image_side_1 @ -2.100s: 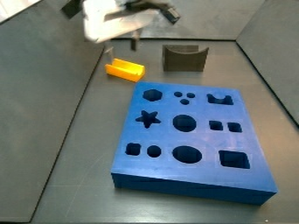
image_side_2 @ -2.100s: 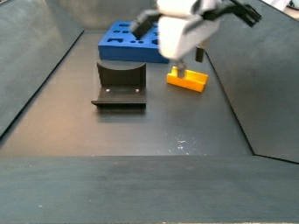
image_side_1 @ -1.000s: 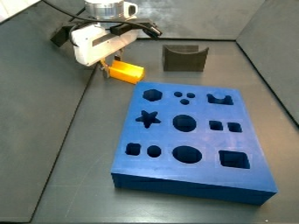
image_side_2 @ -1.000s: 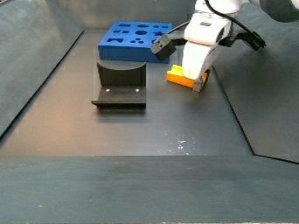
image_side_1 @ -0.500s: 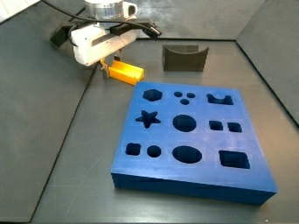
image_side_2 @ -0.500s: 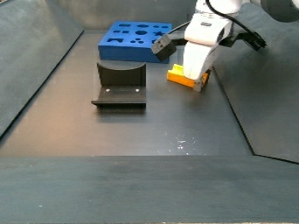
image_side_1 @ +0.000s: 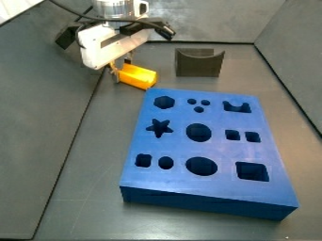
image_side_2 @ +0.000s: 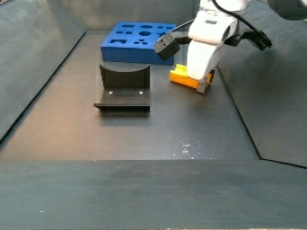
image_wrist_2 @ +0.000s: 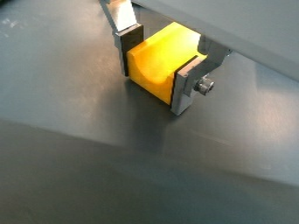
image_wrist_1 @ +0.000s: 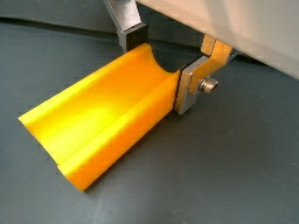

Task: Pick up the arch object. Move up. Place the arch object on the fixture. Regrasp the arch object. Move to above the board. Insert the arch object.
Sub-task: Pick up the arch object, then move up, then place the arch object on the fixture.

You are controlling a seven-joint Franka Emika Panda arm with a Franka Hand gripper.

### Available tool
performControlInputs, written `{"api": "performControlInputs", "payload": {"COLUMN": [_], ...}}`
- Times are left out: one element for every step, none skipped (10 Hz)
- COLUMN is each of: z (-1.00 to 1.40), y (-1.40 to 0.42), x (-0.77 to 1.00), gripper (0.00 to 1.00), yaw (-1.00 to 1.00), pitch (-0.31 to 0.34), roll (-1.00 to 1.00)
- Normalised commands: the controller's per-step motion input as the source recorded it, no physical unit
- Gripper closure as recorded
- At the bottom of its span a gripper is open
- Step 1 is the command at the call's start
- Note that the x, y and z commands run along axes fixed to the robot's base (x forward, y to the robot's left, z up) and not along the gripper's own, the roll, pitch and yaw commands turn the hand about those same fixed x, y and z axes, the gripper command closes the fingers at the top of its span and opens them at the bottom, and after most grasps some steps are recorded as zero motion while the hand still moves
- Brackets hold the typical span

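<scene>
1. The worktop [image_side_1: 75, 179] is a dark floor carrying everything; the jaws sit low over it, at the far end from the camera in a side view.
2. The board [image_side_1: 205, 146] lies well apart from the jaws, every cut-out in it bare, so insertion is not yet done.
3. The gripper [image_side_1: 116, 64] is down at the arch object, its white body above it in both side views [image_side_2: 196, 72].
4. The fixture [image_side_2: 122, 87] stands apart from the jaws with its notch bare; placing and regrasping remain.
5. The arch object [image_wrist_1: 105, 120] sits between the jaws at worktop level. In both wrist views the silver fingers [image_wrist_2: 184, 85] press against its two sides, so the jaws look clenched on it. My judgement: the pick-up grasp is made and the lift has yet to come.
</scene>
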Motion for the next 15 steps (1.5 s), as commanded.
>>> {"api": "performControlInputs", "payload": {"z": [0.00,0.00,0.83,0.79,0.70,0.64,0.47,0.40,0.29,1.00,1.00,1.00,1.00,1.00,1.00], "y": [0.00,0.00,0.00,-0.06,-0.05,-0.03,-0.02,-0.01,0.00,0.00,0.00,0.00,0.01,0.01,0.01], "x": [0.00,0.00,0.00,-0.07,-0.07,-0.05,-0.02,-0.02,-0.02,0.00,0.00,-0.01,-0.01,-0.01,-0.02], "gripper": [1.00,1.00,1.00,1.00,1.00,1.00,1.00,1.00,1.00,1.00,1.00,1.00,1.00,1.00,1.00], "yaw": [0.00,0.00,0.00,-0.01,0.00,0.00,0.00,0.00,0.00,0.00,0.00,0.00,0.00,-0.01,-0.01], "pitch": [0.000,0.000,0.000,0.035,0.058,0.068,0.074,0.067,0.059,0.000,-0.006,0.005,0.015,0.030,0.032], "roll": [0.00,0.00,0.00,-0.01,0.00,0.00,0.02,0.02,0.03,0.00,0.01,0.01,0.02,0.02,0.03]}}
